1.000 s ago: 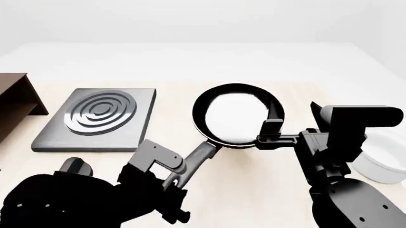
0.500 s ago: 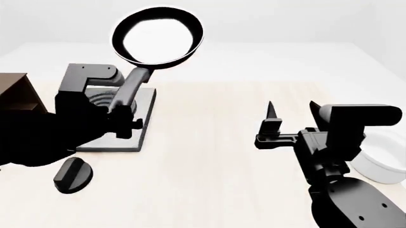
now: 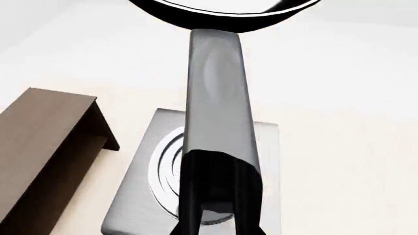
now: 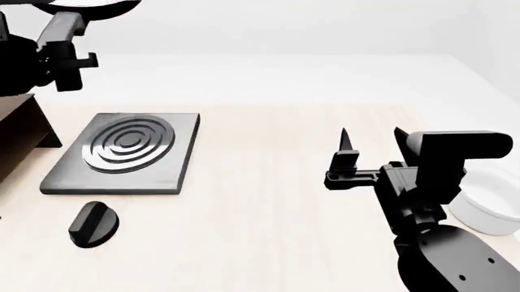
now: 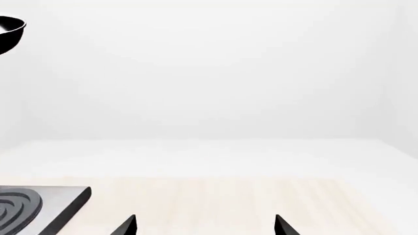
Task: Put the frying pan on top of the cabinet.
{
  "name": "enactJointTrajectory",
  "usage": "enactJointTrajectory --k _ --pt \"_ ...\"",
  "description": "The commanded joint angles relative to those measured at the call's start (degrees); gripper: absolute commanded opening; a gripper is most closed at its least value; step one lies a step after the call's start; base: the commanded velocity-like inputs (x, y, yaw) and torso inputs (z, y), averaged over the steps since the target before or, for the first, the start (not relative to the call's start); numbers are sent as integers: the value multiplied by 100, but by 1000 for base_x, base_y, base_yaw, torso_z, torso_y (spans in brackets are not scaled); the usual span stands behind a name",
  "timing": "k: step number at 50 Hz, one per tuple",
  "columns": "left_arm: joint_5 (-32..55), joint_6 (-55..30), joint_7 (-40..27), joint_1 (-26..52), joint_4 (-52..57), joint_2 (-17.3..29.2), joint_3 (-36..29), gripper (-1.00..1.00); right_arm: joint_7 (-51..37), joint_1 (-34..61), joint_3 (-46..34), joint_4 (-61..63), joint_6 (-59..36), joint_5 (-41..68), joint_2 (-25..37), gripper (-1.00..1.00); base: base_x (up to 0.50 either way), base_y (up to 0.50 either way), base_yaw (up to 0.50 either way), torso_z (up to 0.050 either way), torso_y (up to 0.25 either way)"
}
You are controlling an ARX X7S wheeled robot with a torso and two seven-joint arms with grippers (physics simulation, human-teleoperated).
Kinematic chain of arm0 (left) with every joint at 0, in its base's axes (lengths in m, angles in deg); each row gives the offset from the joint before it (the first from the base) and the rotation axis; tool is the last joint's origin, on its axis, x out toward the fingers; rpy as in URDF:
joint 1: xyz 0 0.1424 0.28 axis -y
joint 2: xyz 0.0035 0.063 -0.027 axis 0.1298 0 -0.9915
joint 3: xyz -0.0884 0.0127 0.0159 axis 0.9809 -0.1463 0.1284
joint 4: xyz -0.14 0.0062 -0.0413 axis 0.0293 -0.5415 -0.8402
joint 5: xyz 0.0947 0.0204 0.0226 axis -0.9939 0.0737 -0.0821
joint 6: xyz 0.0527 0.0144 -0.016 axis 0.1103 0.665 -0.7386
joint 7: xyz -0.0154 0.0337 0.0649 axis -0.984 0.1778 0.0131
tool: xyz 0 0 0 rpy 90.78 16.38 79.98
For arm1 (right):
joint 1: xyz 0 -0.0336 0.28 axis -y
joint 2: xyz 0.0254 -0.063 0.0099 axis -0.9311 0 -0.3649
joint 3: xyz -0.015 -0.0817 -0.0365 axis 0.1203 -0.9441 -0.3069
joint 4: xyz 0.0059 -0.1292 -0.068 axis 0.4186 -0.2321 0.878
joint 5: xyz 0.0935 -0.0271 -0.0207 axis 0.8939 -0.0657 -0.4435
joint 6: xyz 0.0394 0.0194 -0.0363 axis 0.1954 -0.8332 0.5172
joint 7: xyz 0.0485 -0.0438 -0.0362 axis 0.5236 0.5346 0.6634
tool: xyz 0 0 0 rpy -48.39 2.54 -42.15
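**A:** Starting at the far left, where's the pan?

**B:** The frying pan (image 4: pixel 77 7) is up in the air at the far-left corner, mostly cut off by the frame edge in the head view. The left gripper (image 4: pixel 61 61) is clenched on its long handle (image 3: pixel 216 103), grasping well back from the bowl. The cabinet (image 4: pixel 21 131) lies just below and left of it, its flat brown top (image 3: pixel 39 132) bare.

**A:** How will it handle, held like that?

**B:** I'd judge it rigid and fairly heavy, with the weight out at the bowl, far from the grip. That gives leverage to droop or twist. The glossy handle looks slippery too, so a firm hold near where the handle thickens seems wisest.

**A:** And to the right?

**B:** The grey hotplate (image 4: pixel 122 152) with rings sits beside the cabinet, and a small black knob-like object (image 4: pixel 94 224) lies nearer. Well right, the right gripper (image 4: pixel 369 143) hangs released, fingers apart, grasping nothing. A white bowl (image 4: pixel 491 210) is at the right edge.

**A:** Risk?

**B:** Probably the pan tilting as it lowers, catching the cabinet's edge.
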Motion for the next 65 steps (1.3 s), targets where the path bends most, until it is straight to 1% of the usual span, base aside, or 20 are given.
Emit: enactJointTrajectory --k 1,3,5,7,10,12,21,29,35,41,42,48,54,58,65 --pt "-1304 209 489 1078 -1338 104 -411 -100 -38 56 -30 -9 -18 34 15 100 0 0 0 0 0" --pt "-1500 289 692 1149 -1512 102 -549 -100 -40 51 -37 -6 -13 38 17 100 0 0 0 0 5" --pt "-1842 500 893 1241 -1942 45 -760 -100 -34 51 -39 -27 3 35 23 100 0 0 0 0 0" --pt "-1949 613 970 1282 -2220 2 -800 -100 -37 50 -49 -42 16 27 29 100 0 0 0 0 5" --pt "-2044 748 1087 1293 -2415 62 -828 -100 -47 41 -49 -24 7 43 38 100 0 0 0 0 0" --pt "-2088 756 1014 1222 -2442 168 -853 -100 -42 26 -61 -55 41 22 40 100 0 0 0 0 5" --pt "-2357 1030 1044 1256 -2969 170 -960 -100 -53 2 -110 -79 83 15 46 100 0 0 0 1 1" --pt "-2676 1385 1330 1335 -3691 -68 -1145 -100 -59 -18 -144 -108 126 8 54 100 0 0 0 0 3" --pt "-2973 1716 1618 1496 -4527 -372 -1304 -100 -75 -27 -152 -101 121 31 61 100 0 0 0 2 0" --pt "-3009 1769 1613 1417 -4589 -389 -1075 -100 -73 -57 -176 -119 161 27 66 100 0 0 0 0 2" --pt "-2925 1783 1563 1402 -4590 -360 -932 -100 -76 -63 -182 -114 164 27 66 100 0 0 0 0 0" --pt "-3046 1770 1684 1295 -4582 -370 -877 -100 -92 -44 -184 -120 153 50 78 100 0 0 0 0 2" --pt "-3039 1819 1362 1183 -4590 -299 -529 -100 -119 -26 -196 -100 130 74 87 100 0 0 0 0 0" --pt "-3183 1781 1388 1138 -4585 -298 -483 -100 -127 -31 -193 -106 138 83 97 100 0 0 0 3 3" --pt "-3324 1795 1246 1046 -4589 -255 -235 -100 -146 -40 -206 -94 152 90 112 100 0 0 0 0 -242"
